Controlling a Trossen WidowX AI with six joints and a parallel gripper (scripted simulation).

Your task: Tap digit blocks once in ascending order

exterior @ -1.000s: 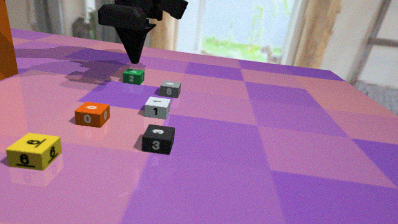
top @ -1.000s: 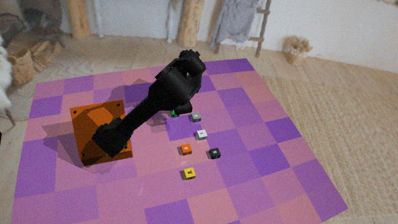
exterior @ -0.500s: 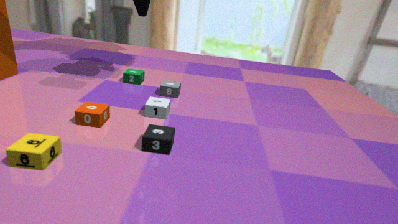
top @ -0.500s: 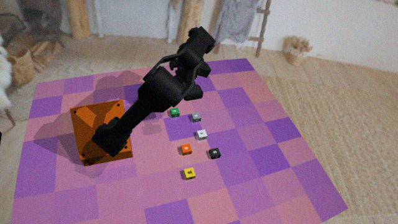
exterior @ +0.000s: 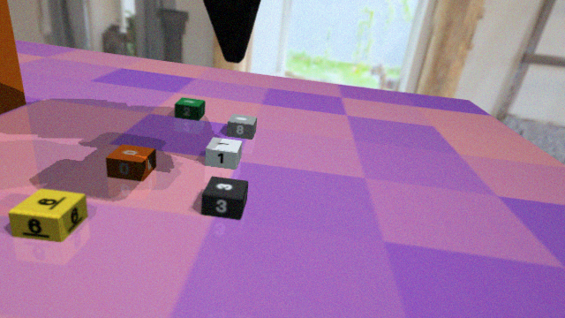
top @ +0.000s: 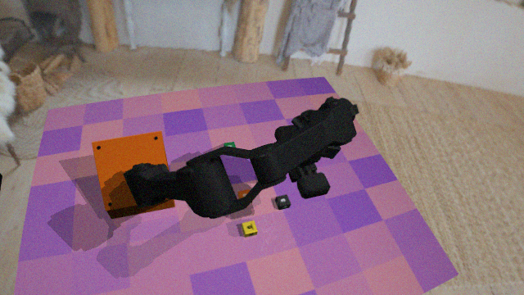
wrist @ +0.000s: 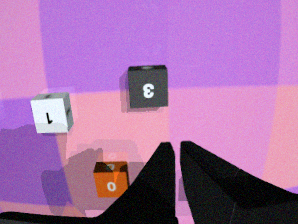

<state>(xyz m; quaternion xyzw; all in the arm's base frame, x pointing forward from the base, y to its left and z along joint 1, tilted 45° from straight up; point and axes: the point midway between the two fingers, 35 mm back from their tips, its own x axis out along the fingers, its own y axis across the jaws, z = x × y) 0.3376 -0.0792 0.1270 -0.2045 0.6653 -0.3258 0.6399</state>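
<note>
In the exterior view, a yellow block marked 6 point(top: 249, 229) point(exterior: 48, 215) sits at the lower left of the frame, then an orange block marked 0 point(top: 244, 194) point(exterior: 131, 162) point(wrist: 111, 180) left of centre. A green block marked 2 point(top: 229, 145) point(exterior: 190, 109) is farther back, a white block marked 1 point(exterior: 223, 153) point(wrist: 51, 113) and a black block marked 3 point(top: 282, 201) point(exterior: 224, 198) point(wrist: 148, 86) stand nearer, and a grey block marked 8 point(exterior: 242, 126) lies just right of the green one. The gripper point(exterior: 234, 61) point(wrist: 174, 151) hangs above the table, apart from all of them, its fingers closed with nothing between them. In the wrist view, white is at left, orange at lower left beside the left-hand finger's outline, and black at upper centre, above the fingertips in the frame.

The blocks rest on a table point(top: 278, 270) point(exterior: 309, 274) point(wrist: 220, 45) checkered in pink and purple. Behind it, the top view shows wooden posts point(top: 249, 30) at upper centre, then a grey cloth point(top: 313, 26) on a ladder and a dried plant point(top: 389, 65) at upper right.

From an orange base plate point(top: 127, 143) at left, the black arm point(top: 210, 184) stretches rightward and upward across the frame, covering part of the orange block.
</note>
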